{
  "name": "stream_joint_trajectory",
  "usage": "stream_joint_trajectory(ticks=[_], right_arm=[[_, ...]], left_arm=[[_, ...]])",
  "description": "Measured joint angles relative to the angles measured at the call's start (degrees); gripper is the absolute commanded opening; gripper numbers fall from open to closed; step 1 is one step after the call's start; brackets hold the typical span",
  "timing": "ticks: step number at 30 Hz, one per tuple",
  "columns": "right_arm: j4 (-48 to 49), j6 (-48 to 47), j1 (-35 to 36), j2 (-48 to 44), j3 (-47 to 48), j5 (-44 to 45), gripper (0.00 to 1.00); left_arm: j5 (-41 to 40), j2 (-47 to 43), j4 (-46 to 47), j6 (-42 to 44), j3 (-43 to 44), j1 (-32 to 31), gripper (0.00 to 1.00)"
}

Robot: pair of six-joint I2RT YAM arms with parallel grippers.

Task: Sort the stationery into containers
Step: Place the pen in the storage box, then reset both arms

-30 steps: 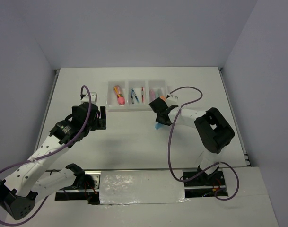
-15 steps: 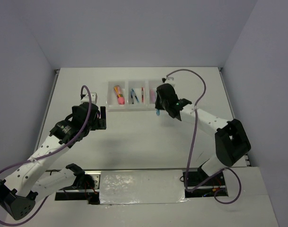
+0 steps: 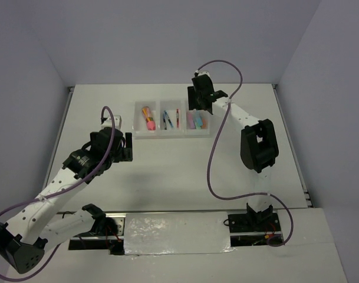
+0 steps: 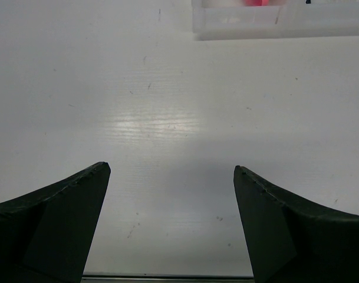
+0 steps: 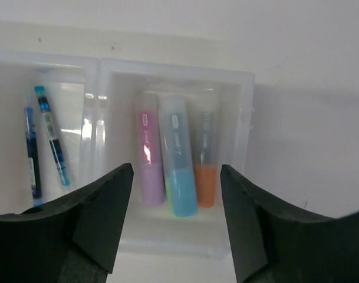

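Observation:
The white three-compartment tray (image 3: 161, 134) stands at the far middle of the table. Its left compartment holds the pink-orange-yellow piece (image 3: 148, 118). The middle one holds the thin blue and red pens (image 3: 170, 119). The right one holds the markers (image 3: 194, 121). In the right wrist view the purple (image 5: 148, 159), blue (image 5: 179, 168) and orange (image 5: 205, 177) markers lie side by side, with a teal edge under the blue one. My right gripper (image 5: 176, 168) is open and empty just above them. My left gripper (image 4: 171, 168) is open and empty over bare table, near the tray (image 4: 273, 26).
The right arm (image 3: 253, 141) stretches from the near right to the tray's far side, its purple cable looping above. The left arm (image 3: 79, 165) lies to the near left of the tray. White walls enclose the table at the back and sides.
The right gripper carried the blue marker from the table in front of the tray up over the right compartment and let it go. It is now open. The left arm has not moved.

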Motion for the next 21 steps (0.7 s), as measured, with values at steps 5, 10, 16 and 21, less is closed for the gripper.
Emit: stream_joint_trajectory(ticks=[5,10,16,21], right_arm=[[-2.1,-1.4,0.0,0.1,0.2,-1.6,0.84],[-0.9,-0.9,0.0,-8.1,-9.7,-4.0,0.86],[-1.0,0.9,0.3,-43.1,-34.0,-4.4,1.0],[-6.8,2.6,0.4,-65.5,-38.4,1.1,1.0]], left_arm=[[0.0,0.0,0.0,0.0,0.0,0.4,0.99],[-3.3,-0.1,-0.9,-1.7,0.0,5.2,0.99],[-4.8,-4.5,-0.9,-2.0,0.0,16.0,0.99],[-5.7,-7.5,-1.0,-2.0,0.0,17.4,0.99]])
